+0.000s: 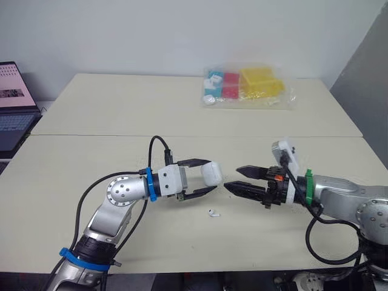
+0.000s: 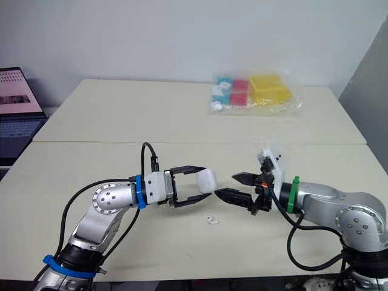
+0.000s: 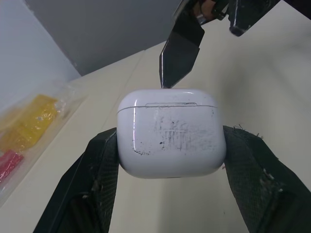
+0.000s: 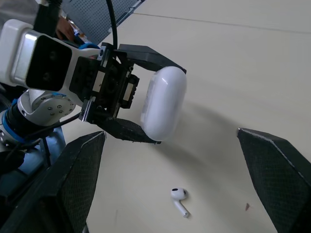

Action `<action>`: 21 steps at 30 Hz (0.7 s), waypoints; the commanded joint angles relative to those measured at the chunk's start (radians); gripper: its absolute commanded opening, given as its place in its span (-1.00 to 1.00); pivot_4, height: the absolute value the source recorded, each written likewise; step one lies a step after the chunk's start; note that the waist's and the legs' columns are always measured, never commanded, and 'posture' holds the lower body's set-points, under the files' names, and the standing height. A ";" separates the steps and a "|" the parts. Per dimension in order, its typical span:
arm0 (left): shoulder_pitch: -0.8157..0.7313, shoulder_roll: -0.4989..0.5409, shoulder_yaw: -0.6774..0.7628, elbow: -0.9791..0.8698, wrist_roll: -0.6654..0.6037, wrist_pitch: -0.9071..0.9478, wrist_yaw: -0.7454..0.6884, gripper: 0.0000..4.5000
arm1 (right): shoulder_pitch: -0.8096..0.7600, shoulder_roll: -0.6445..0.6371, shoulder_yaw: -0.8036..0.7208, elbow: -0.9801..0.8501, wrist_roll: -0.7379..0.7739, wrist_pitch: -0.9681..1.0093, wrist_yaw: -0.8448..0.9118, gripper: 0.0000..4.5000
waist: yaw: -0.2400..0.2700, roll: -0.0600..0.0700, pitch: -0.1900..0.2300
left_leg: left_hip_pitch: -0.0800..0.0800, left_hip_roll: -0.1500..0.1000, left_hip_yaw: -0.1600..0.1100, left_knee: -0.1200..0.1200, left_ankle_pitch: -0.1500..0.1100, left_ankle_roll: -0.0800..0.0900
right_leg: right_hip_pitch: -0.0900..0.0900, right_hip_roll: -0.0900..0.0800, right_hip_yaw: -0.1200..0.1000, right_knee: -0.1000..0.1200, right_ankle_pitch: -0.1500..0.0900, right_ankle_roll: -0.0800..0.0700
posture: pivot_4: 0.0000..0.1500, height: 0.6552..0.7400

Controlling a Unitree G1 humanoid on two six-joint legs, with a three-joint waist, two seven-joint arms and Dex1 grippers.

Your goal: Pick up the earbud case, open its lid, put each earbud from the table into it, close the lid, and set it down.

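Gripping the white earbud case (image 3: 170,138) between its two black fingers (image 3: 95,170), the left end effector (image 1: 211,176) holds it in the air above the pale worktop (image 1: 121,109), near the front edge and roughly in the middle. The pads press on two opposite sides of the case. Its lid is shut, with the seam line running unbroken round the upper part, and the face toward the wrist camera is scuffed with dark specks. The right end effector (image 2: 225,185) faces the case from the robot's right, its jaws spread apart and grasping nothing, one finger higher than the other. The tip of one of its fingers stops a little short of the lid end of the case, with a clear gap between them. One white earbud (image 1: 212,213) lies flat on the worktop just below the gap between the two end effectors, apart from both. At the far side of the worktop, well apart from the arms, lies a clear plastic bag (image 1: 248,88) with yellow, red and blue pieces in it. An open laptop (image 1: 12,100) sits at the robot's far left, beyond the worktop's edge
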 commanded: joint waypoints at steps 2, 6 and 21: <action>0.000 -0.004 0.001 -0.013 -0.019 -0.043 -0.021 0.23 | -0.045 0.013 0.024 0.051 0.103 0.007 -0.026 1.00 | 0.000 0.000 0.000 | 0.000 0.000 0.000 0.000 0.000 0.000 | 0.000 0.000 0.000 0.000 0.000 0.000 | 1.00 1.00; 0.001 -0.007 0.005 -0.015 -0.022 -0.044 -0.025 0.23 | -0.069 0.022 0.058 0.096 0.126 0.011 -0.036 1.00 | -0.002 0.000 0.000 | 0.001 0.001 -0.001 0.000 0.000 0.000 | 0.000 0.000 -0.001 0.001 0.000 0.000 | 1.00 1.00; -0.011 -0.016 0.001 -0.037 -0.026 -0.037 -0.022 0.23 | -0.144 0.100 0.138 0.199 0.101 0.025 -0.032 0.75 | -0.017 0.000 0.000 | 0.000 0.001 -0.001 0.000 0.000 0.000 | 0.000 0.001 -0.001 0.001 0.000 0.000 | 1.00 1.00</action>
